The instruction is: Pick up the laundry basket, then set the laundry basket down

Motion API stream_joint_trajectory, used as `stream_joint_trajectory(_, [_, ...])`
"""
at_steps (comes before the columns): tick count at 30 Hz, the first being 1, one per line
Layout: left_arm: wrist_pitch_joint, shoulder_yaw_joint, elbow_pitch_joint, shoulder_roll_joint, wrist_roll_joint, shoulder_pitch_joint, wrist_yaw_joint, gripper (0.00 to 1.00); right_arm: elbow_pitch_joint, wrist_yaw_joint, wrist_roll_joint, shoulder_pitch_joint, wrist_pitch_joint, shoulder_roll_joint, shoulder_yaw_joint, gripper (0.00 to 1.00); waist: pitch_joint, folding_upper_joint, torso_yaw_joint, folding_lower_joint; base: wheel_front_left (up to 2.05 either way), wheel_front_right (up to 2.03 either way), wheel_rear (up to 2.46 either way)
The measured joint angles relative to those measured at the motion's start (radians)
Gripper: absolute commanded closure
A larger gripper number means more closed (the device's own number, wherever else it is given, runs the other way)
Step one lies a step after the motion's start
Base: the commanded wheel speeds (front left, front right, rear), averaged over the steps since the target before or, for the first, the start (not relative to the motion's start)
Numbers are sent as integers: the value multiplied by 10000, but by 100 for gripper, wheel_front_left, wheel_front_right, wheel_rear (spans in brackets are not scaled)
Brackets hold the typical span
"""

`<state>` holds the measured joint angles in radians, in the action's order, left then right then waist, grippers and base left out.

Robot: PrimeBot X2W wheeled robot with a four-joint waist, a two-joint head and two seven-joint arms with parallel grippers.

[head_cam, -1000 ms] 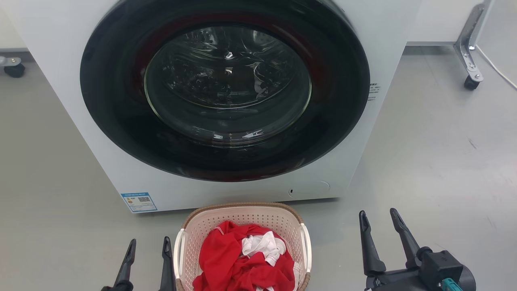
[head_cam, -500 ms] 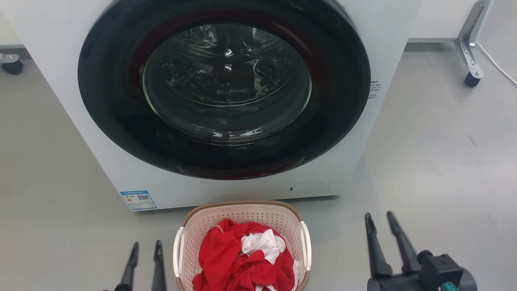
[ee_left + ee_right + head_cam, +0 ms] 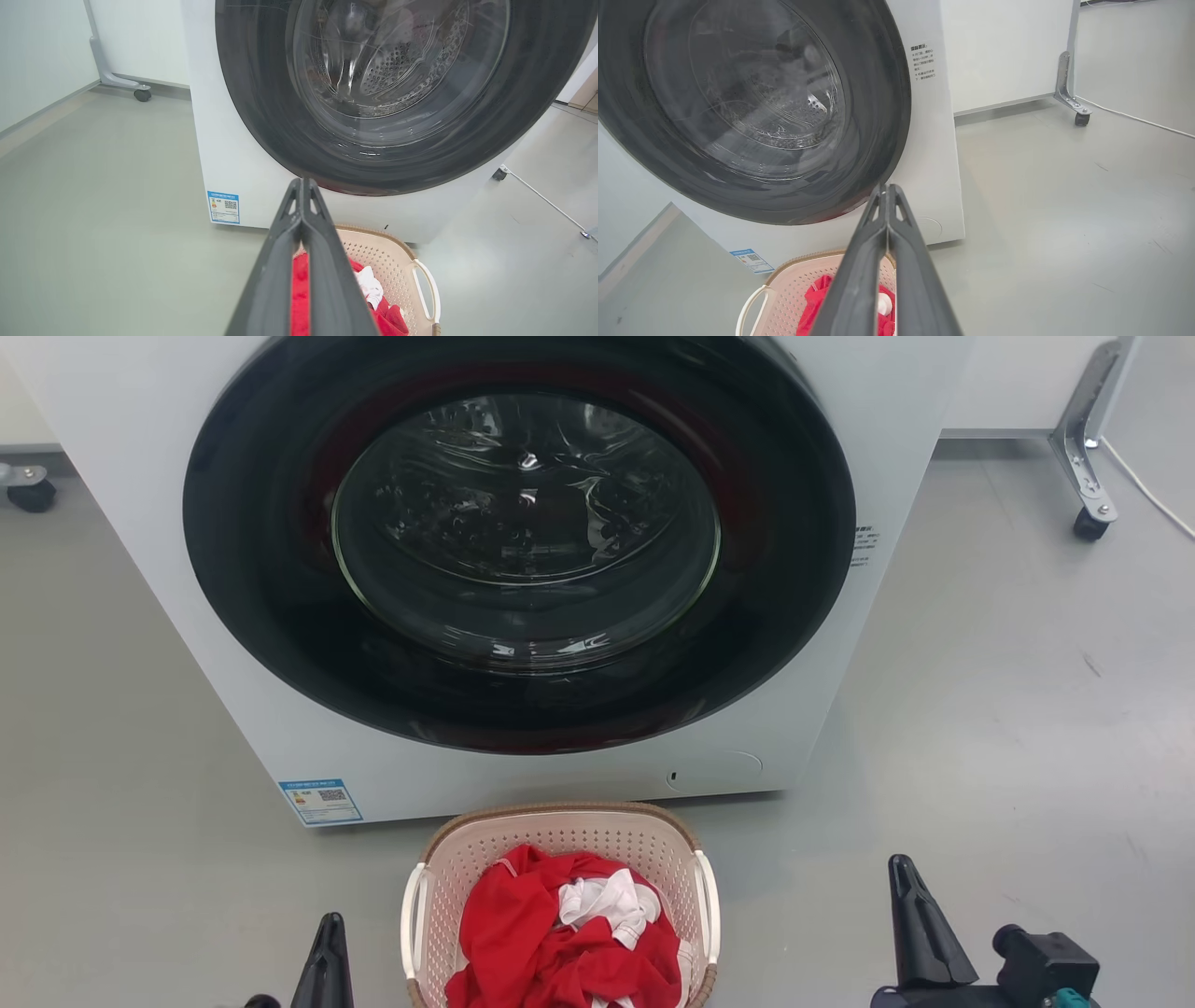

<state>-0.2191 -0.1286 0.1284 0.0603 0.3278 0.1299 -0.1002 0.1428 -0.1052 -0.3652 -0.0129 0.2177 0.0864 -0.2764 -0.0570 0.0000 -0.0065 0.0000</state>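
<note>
1. Laundry basket [image 3: 569, 835] stands upright on the grey floor [image 3: 980, 709], just in front of the washing machine [image 3: 485, 784]. Red and white clothes [image 3: 551, 943] are heaped inside it.
2. The left gripper [image 3: 329, 929] hangs near the basket's left handle [image 3: 409, 919], touching nothing. The right gripper [image 3: 906, 887] hangs well apart, off the right handle [image 3: 711, 915].
3. Both wrist views show each pair of fingers pressed together, with nothing held between them.
4. This fits a basket waiting to be lifted, or one already set back down and let go. I cannot tell which.
5. Either way, I judge the light plastic would slide or tip if nudged at the rim. The two white handles look like the parts fit to bear it, kept level because the heap is soft.
</note>
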Motion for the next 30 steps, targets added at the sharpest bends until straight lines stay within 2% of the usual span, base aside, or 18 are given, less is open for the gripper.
stream_joint_trajectory(30, [1220, 777, 570, -36, 4339, -598, 746, 100, 535, 719, -4192, 244, -1210, -136, 1392, 100, 186, 0, 23, 0, 0, 0, 0])
